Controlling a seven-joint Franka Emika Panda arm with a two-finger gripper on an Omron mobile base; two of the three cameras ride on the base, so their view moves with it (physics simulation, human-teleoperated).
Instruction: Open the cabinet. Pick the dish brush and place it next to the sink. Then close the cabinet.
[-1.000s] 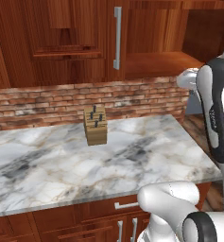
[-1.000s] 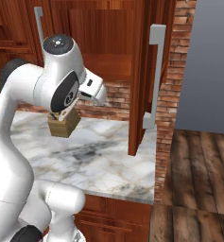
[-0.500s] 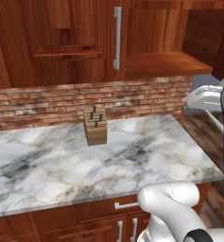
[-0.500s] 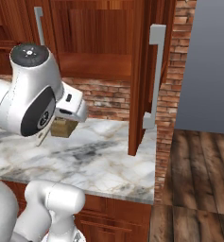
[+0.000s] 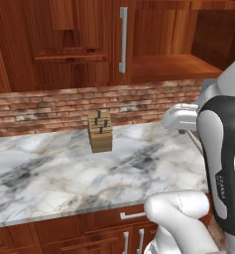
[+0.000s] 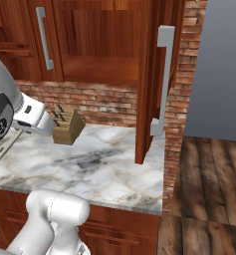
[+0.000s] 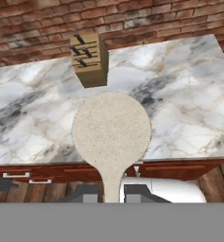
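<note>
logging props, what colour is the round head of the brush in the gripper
Speckled off-white beige, clearest in the hand view: the dish brush sits between the gripper fingertips.

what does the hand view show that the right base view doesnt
Hand view: the dish brush face-on, its round speckled head over the counter edge and its stem running down into the gripper, plus the drawer fronts under the counter.

Right base view: the cabinet with its right door swung open, that door's silver bar handle, and the wooden floor.

Both: the knife block, the marble counter and the brick backsplash.
</note>
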